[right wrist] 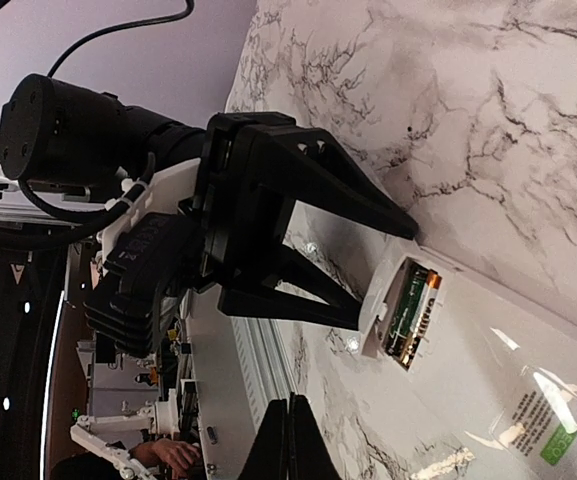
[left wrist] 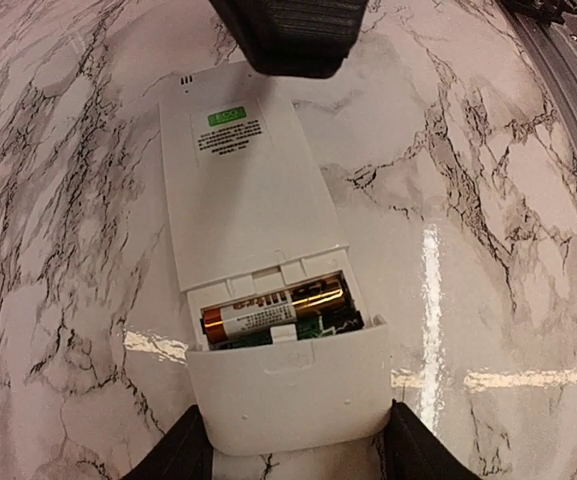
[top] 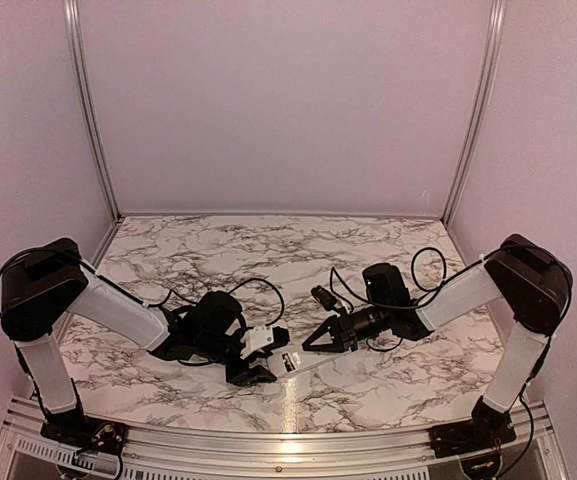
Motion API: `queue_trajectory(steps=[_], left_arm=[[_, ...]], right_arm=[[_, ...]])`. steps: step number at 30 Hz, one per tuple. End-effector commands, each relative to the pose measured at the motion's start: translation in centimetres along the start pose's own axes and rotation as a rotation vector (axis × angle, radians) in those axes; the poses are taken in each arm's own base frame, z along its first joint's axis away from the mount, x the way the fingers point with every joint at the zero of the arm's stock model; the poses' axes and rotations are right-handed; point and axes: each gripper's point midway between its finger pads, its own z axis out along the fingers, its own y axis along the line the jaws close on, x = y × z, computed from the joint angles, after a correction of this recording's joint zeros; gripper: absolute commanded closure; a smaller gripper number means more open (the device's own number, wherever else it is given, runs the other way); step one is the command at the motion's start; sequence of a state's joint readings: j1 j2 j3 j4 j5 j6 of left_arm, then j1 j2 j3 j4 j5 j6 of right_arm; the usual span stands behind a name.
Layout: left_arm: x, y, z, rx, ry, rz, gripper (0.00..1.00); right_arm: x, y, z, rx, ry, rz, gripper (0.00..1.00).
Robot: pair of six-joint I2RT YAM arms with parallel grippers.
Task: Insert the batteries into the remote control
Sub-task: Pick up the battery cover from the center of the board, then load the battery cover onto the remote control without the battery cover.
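Note:
The white remote control (left wrist: 238, 190) lies face down on the marble, its green label up; it also shows in the top view (top: 296, 362). Its battery compartment is open, with one gold-and-white battery (left wrist: 273, 310) lying across it and a bit of green board beside it. My left gripper (left wrist: 293, 440) is shut on the small white cover piece (left wrist: 288, 385), held against the compartment's near edge. My right gripper (right wrist: 291, 440) is shut and empty; it shows in the left wrist view (left wrist: 288, 35) over the remote's far end. No loose battery is in view.
The marble table (top: 268, 250) has purple walls on three sides and a metal rail (top: 288, 440) along the near edge. Both arms meet at the front middle, the left gripper (top: 271, 366) and right gripper (top: 310, 346) close together, cables trailing behind.

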State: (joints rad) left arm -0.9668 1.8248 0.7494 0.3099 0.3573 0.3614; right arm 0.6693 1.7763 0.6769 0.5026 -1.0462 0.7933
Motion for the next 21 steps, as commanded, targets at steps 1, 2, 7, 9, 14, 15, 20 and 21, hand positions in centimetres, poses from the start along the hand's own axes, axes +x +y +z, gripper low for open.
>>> queue_trajectory(steps=[1,2,7,9,14,15,20,21], left_arm=[[-0.8,0.1,-0.6,-0.03,-0.008,-0.053,0.47],[-1.2,0.0,-0.7,-0.03,-0.013,-0.065,0.47],[-1.7,-0.2,-0.5,-0.054,0.012,-0.087,0.46],[-1.4,-0.2,0.1,-0.045,0.042,-0.083,0.46],[-0.6,-0.2,1.2,-0.033,0.094,-0.08,0.46],[-0.6,-0.2,1.3,-0.032,0.095,-0.08,0.46],[0.0,-0.4,1.4,-0.019,0.118,-0.07,0.46],[0.1,-0.4,1.4,-0.019,0.123,-0.069,0.46]], right_arm=[[-1.0,0.8,-0.3,-0.006,-0.017,-0.031,1.0],[-1.0,0.8,-0.3,-0.006,-0.018,-0.032,1.0],[-1.0,0.8,-0.2,-0.001,-0.013,-0.036,1.0],[-0.9,0.8,0.0,0.0,-0.008,-0.037,1.0],[-0.5,0.7,0.4,0.007,0.004,-0.037,1.0],[-0.4,0.7,0.6,0.011,0.007,-0.038,1.0],[-0.2,0.2,1.3,0.022,0.021,-0.034,1.0],[-0.2,0.3,1.5,0.022,0.024,-0.037,1.0]])
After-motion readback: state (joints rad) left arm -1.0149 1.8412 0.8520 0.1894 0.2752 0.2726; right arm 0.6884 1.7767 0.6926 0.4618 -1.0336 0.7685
